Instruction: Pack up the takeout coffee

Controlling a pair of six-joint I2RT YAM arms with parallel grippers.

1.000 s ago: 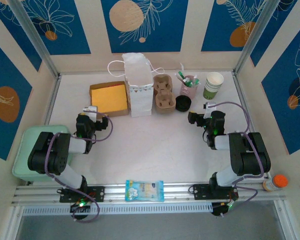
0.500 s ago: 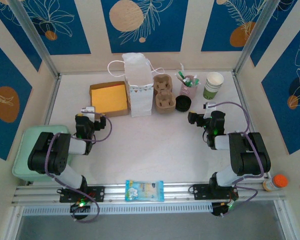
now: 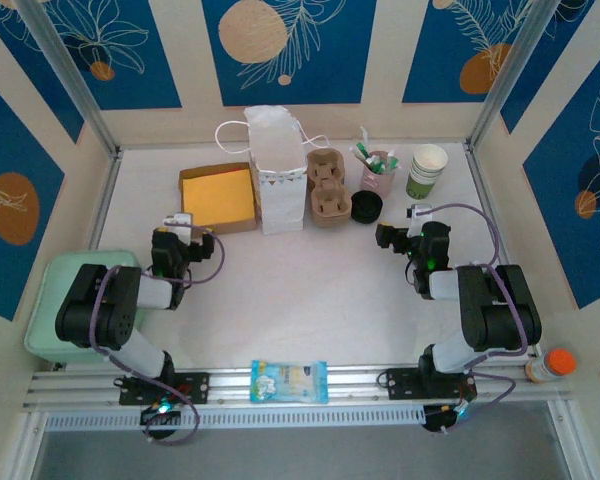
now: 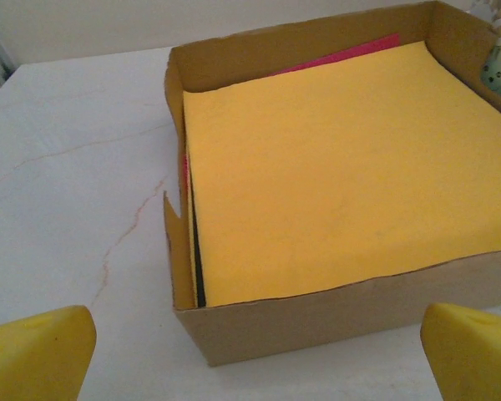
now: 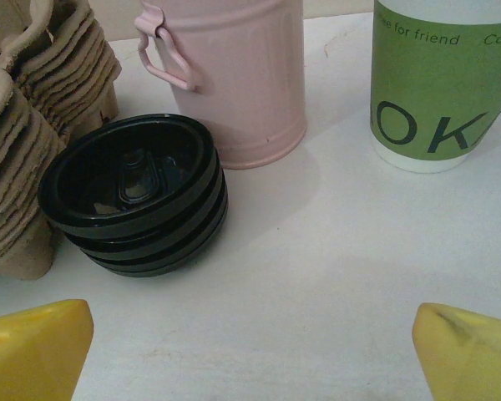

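White table point(image 3: 310, 280), blue leaf-print walls | left pincer point(image 4: 252, 357) spread, empty, facing yellow-napkin box point(image 3: 218, 197) far-left; arm has edged slightly left, goods unmoved | paper bag point(image 3: 277, 170), cup-carrier stack point(image 3: 327, 186), black lids point(image 3: 366, 206) along far edge | right pincer point(image 5: 250, 351) spread, empty | takeout coffee point(image 3: 426, 172) upright, far-right corner, untouched; packing not begun

Blue leaf-patterned walls point(image 3: 290, 45) enclose a white table point(image 3: 310, 280).

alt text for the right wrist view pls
Green-banded takeout coffee cup at upper right beside a pink cup; black lids and pulp cup carriers at left. The open right gripper frames the bottom corners.
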